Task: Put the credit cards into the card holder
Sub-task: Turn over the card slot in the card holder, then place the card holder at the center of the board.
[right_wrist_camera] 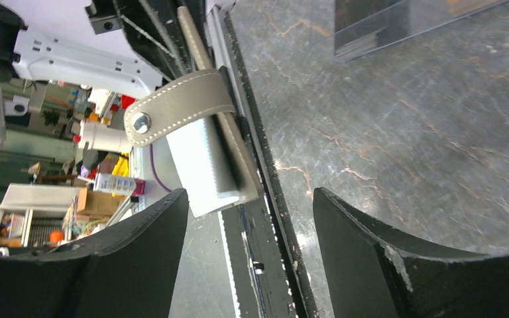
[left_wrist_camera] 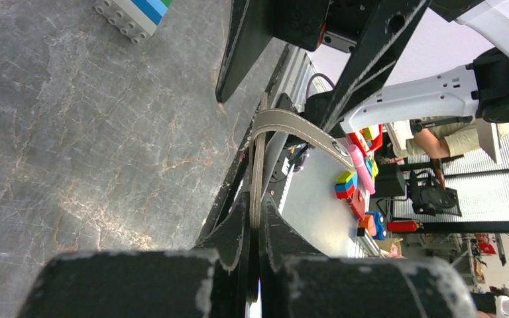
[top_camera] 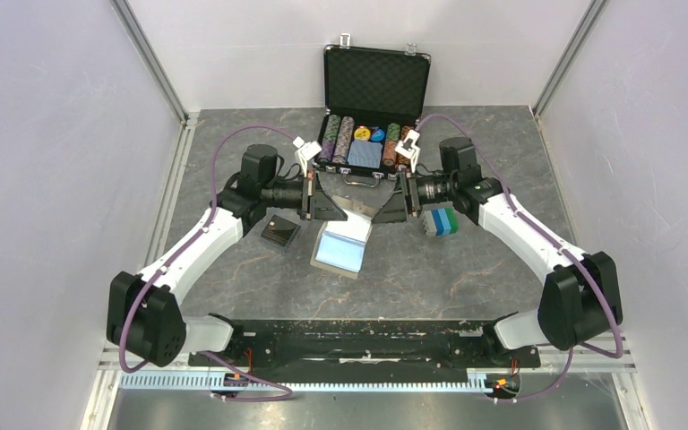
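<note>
One card holder (top_camera: pixel 344 244), one black card stack (top_camera: pixel 280 232) at nine o'clock, one brick stack (top_camera: pixel 439 220) at three, one chip case (top_camera: pixel 377 81).

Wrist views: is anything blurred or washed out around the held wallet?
Left wrist: the left gripper's black fingers nearest the lens are soft, the khaki-grey stitched wallet sharp. Right wrist: wallet sharp, its pale lining washed nearly white.

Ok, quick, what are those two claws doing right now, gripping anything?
Left gripper: closed on the flat khaki-grey stitched card holder.
Right gripper: open, fingers apart, holding nothing.
</note>
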You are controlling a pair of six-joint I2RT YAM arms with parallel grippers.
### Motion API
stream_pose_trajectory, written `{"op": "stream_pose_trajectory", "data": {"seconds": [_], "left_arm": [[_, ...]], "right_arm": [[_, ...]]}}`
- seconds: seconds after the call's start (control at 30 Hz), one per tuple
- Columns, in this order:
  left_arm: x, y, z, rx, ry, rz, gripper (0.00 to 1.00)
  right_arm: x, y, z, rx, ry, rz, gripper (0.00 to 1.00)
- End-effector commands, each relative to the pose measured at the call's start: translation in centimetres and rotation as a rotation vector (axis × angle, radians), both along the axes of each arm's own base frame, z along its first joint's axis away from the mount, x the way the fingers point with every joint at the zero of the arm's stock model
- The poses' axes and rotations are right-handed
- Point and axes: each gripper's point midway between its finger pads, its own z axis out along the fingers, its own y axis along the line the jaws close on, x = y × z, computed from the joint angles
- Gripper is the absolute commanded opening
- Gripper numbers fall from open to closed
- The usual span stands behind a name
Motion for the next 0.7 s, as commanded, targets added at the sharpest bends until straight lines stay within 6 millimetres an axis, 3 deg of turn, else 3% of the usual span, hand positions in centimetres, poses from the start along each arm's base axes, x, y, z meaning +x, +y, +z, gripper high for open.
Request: {"op": "stream_pose_trajectory", "data": {"seconds": [0.0,0.13,0.23,0.4,0.43,0.47,0.5,0.53,0.6,0.63,0.67], "left_arm": [[-0.8,-0.5,2.3,-0.053,-0.042,-0.069,0.02],[-1.0,-0.8,2.4,-0.059,-0.034,-0.083,0.03],[-1.0,-0.8,2.4,-0.059,-0.033,-0.083,0.04],[-0.3,-0.5,1.9,-0.015,-0.050,-0.024,0.11],[0.1,-0.2,1.6,0.015,-0.063,0.004,0.14],[0.6,0.1,1.5,0.041,-0.093,0.044,0.18],[1.2,0.6,1.3,0.067,-0.115,0.087,0.25],[1.8,1.2,1.2,0.100,-0.149,0.142,0.41],[2.9,2.5,0.8,0.163,-0.205,0.243,0.90],[3.5,3.2,1.0,0.191,-0.242,0.294,0.99],[3.8,3.8,1.1,0.211,-0.267,0.331,1.00]], "right_arm": [[-0.6,2.2,2.2,0.059,-0.077,0.088,0.72],[-1.1,3.7,2.2,0.063,-0.073,0.125,0.71],[-1.2,4.6,2.1,0.069,-0.068,0.146,0.63],[-1.3,5.1,1.4,0.067,-0.043,0.165,0.09],[-1.2,5.1,1.2,0.060,-0.039,0.156,0.00],[-1.1,5.1,0.8,0.052,-0.034,0.146,0.00],[-1.0,5.1,0.7,0.047,-0.034,0.137,0.00],[-0.7,5.1,0.4,0.035,-0.034,0.118,0.00],[-0.2,4.9,-0.4,0.008,-0.028,0.075,0.00],[0.0,4.9,-0.9,-0.007,-0.019,0.052,0.00],[0.4,4.7,-1.5,-0.026,-0.009,0.021,0.00]]}}
